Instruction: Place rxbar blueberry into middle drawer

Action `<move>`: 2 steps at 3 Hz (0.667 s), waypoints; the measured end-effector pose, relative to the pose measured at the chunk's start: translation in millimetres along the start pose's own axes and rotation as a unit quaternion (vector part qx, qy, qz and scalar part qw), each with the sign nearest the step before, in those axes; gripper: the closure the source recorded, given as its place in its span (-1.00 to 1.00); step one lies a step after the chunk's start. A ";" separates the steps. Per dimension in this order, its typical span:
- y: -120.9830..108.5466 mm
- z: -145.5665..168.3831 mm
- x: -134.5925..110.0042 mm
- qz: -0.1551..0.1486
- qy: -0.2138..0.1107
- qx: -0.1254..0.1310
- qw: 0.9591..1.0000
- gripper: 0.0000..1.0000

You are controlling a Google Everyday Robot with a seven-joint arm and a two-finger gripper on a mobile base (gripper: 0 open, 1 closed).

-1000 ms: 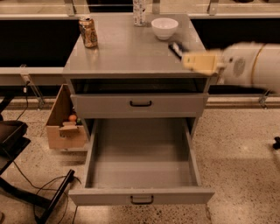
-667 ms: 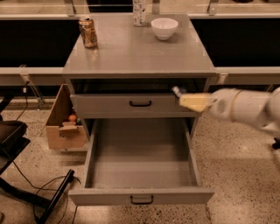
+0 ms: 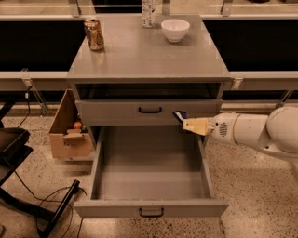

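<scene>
The middle drawer (image 3: 150, 208) is pulled fully open below the cabinet top, and its grey inside holds nothing. My gripper (image 3: 186, 122) reaches in from the right on a white arm, over the drawer's back right corner and just in front of the upper drawer (image 3: 116, 111). It is shut on the rxbar blueberry (image 3: 179, 115), whose dark blue end sticks out to the left of the tan fingers (image 3: 195, 125). The bar hangs above the drawer and touches nothing.
On the cabinet top (image 3: 139, 56) stand a gold-brown soda can (image 3: 94, 33), a white bowl (image 3: 175, 29) and a bottle (image 3: 148, 9). A cardboard box (image 3: 70, 132) sits on the floor at the left. A black chair base (image 3: 32, 204) lies at the lower left.
My arm has come down from the cabinet top's right side to the open drawer's level, carrying the bar, and moved left and lower towards the drawer's back right corner.
</scene>
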State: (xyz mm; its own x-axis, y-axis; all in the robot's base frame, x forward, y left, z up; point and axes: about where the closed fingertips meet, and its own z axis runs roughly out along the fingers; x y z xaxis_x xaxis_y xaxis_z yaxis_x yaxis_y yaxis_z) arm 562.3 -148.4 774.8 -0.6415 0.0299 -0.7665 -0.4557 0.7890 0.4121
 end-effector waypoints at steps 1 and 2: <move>4.1 21.8 6.8 -0.010 0.019 -0.006 1.000 1.00; 0.3 91.9 44.4 -0.018 0.072 -0.021 0.997 1.00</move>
State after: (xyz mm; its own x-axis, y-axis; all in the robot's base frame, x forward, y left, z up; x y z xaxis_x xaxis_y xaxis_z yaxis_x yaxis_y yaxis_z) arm 590.4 -90.4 695.6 -0.7047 -0.0898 -0.7038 -0.5040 0.7616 0.4074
